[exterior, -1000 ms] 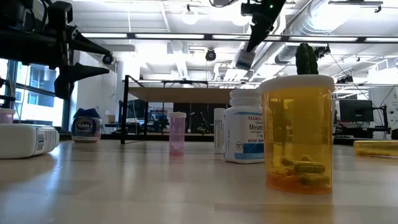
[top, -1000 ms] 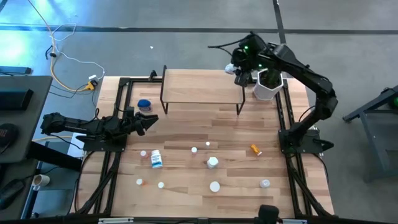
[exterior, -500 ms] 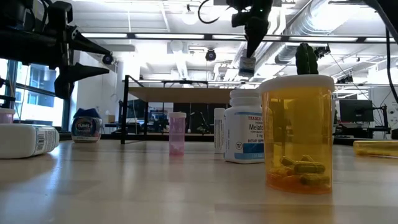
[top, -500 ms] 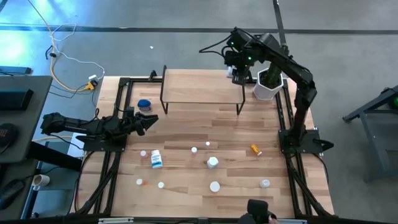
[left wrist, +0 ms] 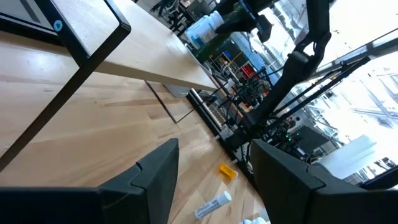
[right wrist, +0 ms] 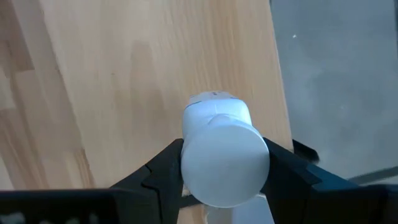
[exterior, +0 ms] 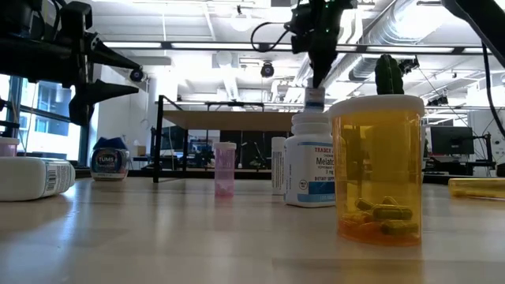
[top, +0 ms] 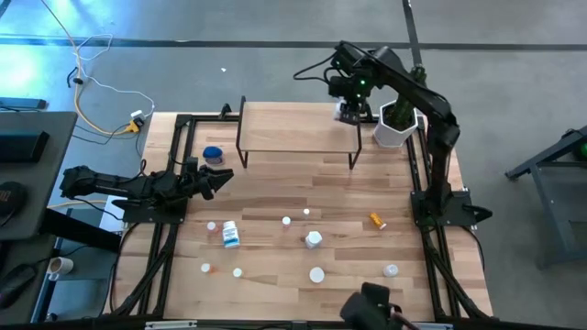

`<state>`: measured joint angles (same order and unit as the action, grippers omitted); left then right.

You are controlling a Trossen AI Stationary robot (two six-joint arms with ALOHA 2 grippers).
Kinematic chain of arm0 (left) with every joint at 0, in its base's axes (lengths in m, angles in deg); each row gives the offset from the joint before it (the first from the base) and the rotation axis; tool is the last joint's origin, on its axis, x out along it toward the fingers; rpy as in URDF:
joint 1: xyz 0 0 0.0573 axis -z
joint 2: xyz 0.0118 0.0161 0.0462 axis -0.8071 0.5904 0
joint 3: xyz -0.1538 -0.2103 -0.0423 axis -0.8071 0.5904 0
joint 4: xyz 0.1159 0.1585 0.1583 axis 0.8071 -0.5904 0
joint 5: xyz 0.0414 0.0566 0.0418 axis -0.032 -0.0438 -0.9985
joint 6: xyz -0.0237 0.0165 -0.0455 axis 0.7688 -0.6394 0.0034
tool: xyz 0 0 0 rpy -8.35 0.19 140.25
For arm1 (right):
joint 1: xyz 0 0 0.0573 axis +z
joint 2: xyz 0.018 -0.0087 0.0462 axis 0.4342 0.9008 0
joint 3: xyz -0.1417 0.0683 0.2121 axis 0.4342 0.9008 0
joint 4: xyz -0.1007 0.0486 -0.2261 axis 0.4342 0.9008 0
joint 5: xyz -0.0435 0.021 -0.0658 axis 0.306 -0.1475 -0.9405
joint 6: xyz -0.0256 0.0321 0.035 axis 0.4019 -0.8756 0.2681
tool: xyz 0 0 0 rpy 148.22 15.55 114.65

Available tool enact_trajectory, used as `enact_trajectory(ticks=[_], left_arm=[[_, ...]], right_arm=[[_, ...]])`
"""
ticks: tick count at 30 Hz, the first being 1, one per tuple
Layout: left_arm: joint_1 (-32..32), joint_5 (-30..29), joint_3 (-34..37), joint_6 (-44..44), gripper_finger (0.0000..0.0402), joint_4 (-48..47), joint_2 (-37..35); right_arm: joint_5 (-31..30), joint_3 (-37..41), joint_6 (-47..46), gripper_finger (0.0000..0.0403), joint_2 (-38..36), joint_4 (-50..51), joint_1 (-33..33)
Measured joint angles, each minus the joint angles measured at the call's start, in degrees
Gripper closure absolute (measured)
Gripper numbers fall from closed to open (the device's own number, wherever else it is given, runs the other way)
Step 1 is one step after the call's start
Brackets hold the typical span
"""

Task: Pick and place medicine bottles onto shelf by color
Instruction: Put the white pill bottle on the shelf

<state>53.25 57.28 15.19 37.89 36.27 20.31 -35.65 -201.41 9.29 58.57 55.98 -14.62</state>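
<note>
Bottles of medicine are still mostly loose on the counter [top: 275,197]: white ones, an orange one [top: 377,220] and a blue-lidded jar [top: 213,154] beside the shelf's left legs. One white bottle [right wrist: 224,155] is clamped in the right pincer [top: 349,112], which has turned and lowered a little over the past second above the right end of the shelf [top: 298,128]. The wrist view looks straight down past the bottle's cap onto the light wood board, near its edge. From table height the bottle [exterior: 314,98] hangs upright just above the board, so I judge the placing step is nearly done and only a short lowering and release remain. The left pincer [top: 218,179] waits at the counter's left side, fingers [left wrist: 158,177] apart and holding nothing.
</note>
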Motion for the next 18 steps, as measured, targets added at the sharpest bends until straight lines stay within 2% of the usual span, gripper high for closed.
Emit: enact_trajectory(ticks=[11,18], left_arm=[[-0.01,0.02,0.0,-0.01,0.0213,0.0,0.0],[0.0,0.04,0.0,-0.01,0.0213,0.0,0.0]], right_arm=[[1.53,0.02,0.09,0.0237,2.23,-0.13,-2.41],[1.73,0.04,3.41,0.0237,2.23,-0.75,-2.41]])
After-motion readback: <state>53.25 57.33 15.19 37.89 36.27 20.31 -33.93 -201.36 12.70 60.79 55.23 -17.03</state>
